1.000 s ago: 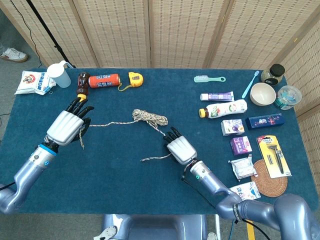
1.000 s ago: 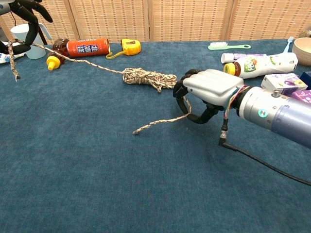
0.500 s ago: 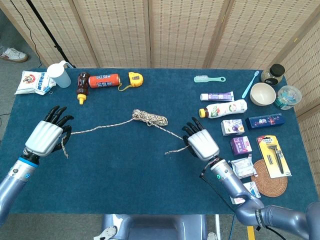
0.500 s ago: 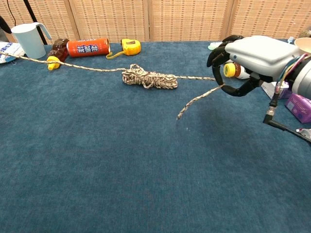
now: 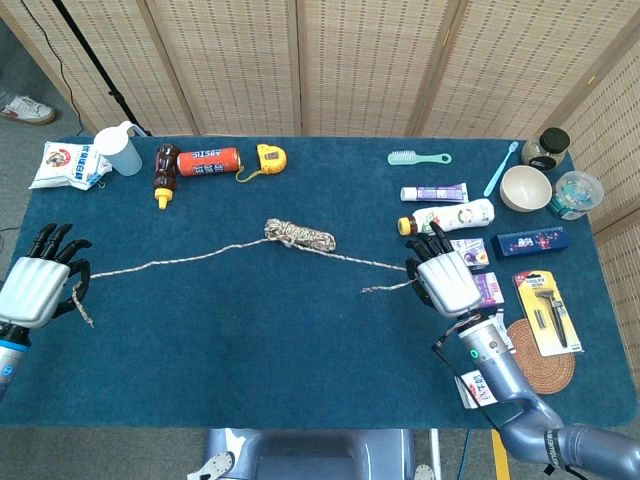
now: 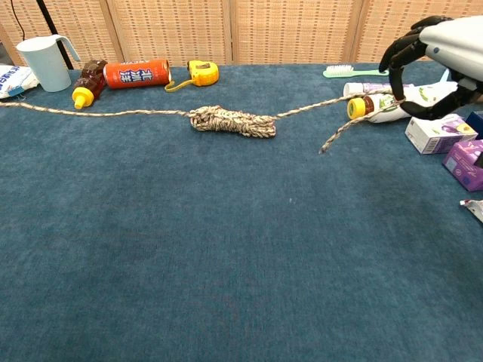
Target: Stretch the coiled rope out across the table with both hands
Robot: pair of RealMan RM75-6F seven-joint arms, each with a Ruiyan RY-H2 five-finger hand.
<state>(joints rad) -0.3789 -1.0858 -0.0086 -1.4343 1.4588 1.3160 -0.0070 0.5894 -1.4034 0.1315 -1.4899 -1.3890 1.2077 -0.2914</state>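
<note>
Rope (image 5: 298, 235) gripped by both hands' fingers, L hand (image 5: 35, 288) at table (image 5: 250, 340) edge, R hand (image 5: 447, 282) nr boxes (image 5: 480, 275).

Robot hands (image 5: 32, 288) (image 5: 447, 281) far apart, pinching the rope.

Both hands: white ribbed plastic back shell, black fingers. Left hand (image 5: 30, 290) meets its arm at a blue ring on the wrist; only a short stretch of grey forearm shows at the frame edge. Right hand (image 5: 447, 283) sits on a silver-grey metallic forearm with a small round green-blue marking just below the wrist. A thin black cable loops loose beside that wrist and runs down along the arm. Further down the right arm there is a black joint band with a yellow stripe and a blue line near it.
</note>
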